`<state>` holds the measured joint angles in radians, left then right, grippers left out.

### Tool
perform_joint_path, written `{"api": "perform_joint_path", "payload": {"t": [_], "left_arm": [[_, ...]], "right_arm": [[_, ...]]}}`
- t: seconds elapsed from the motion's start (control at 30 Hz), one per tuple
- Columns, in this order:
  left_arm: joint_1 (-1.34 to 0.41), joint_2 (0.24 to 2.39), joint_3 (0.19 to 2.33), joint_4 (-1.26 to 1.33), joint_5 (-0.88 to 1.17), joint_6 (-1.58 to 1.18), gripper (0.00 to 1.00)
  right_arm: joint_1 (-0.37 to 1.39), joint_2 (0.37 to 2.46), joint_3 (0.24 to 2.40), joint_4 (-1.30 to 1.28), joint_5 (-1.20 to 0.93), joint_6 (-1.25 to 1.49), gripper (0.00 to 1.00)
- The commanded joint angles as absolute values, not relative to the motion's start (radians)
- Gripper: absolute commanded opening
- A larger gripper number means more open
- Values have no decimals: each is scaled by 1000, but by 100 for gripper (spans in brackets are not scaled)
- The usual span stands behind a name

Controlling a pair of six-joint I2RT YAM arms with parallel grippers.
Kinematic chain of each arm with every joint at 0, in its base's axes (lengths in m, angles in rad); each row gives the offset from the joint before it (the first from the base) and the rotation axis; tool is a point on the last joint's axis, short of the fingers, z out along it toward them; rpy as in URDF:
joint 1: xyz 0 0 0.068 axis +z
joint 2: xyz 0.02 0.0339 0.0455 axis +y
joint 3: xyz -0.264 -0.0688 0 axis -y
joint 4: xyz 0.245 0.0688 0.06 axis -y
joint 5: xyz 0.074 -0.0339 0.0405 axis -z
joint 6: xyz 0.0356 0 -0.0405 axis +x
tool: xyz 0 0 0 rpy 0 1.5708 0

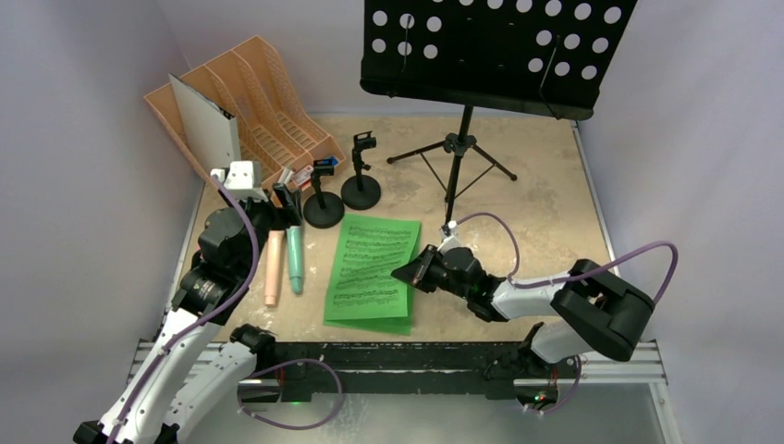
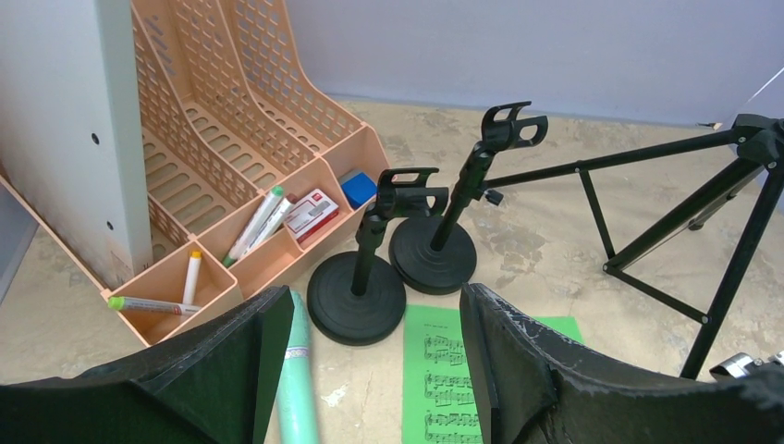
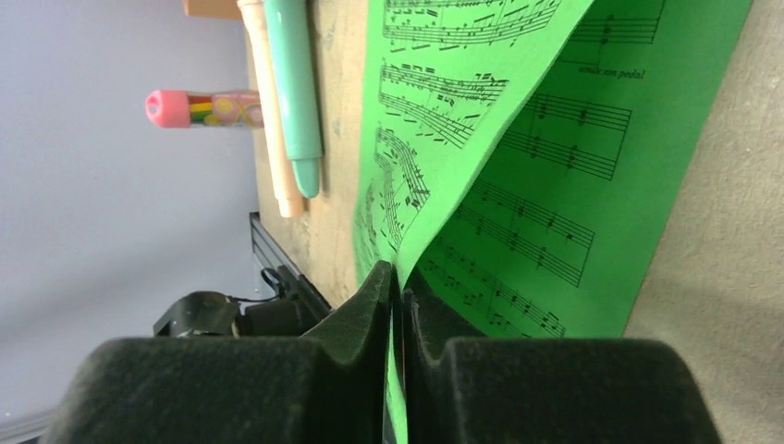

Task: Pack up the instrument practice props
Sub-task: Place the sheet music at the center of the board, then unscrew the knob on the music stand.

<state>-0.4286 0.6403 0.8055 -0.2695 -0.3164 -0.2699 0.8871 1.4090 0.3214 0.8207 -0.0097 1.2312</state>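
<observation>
Foam pads of the right end effector (image 3: 399, 287) are pinching an edge of the top green sheet-music page (image 1: 374, 254) on the mottled beige counter (image 1: 545, 194); left end effector (image 2: 374, 305) is hovering released over the slim teal tube (image 2: 298, 370).

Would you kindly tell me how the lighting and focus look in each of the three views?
Top external view: soft, even light, faint shadows, the music desk cropped at the top. Left wrist view: clip poles sharp, the left gripper dark and underexposed. Right wrist view: the right gripper blurred up close, notes on the green sheet-music pages crisp.
</observation>
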Motion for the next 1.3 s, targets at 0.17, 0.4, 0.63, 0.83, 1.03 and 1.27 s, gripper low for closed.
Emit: {"api": "perform_joint_path", "payload": {"t": [0.17, 0.4, 0.63, 0.83, 1.03, 1.27], "left_arm": [[-419, 635, 801, -231, -302, -279, 69], [-419, 632, 801, -233, -304, -278, 69], [-417, 635, 801, -230, -287, -278, 69], [-414, 644, 802, -227, -271, -277, 69], [-411, 653, 802, -227, -252, -278, 69], [-411, 667, 798, -203, -131, -262, 70]], "right_arm": [[898, 1404, 374, 704, 3, 1213, 38], [900, 1297, 423, 477, 53, 1138, 62], [898, 1238, 481, 277, 110, 1019, 86], [899, 1188, 529, 195, 101, 922, 91], [898, 1170, 546, 114, 80, 897, 93], [897, 1035, 572, 35, 243, 773, 99]]}}
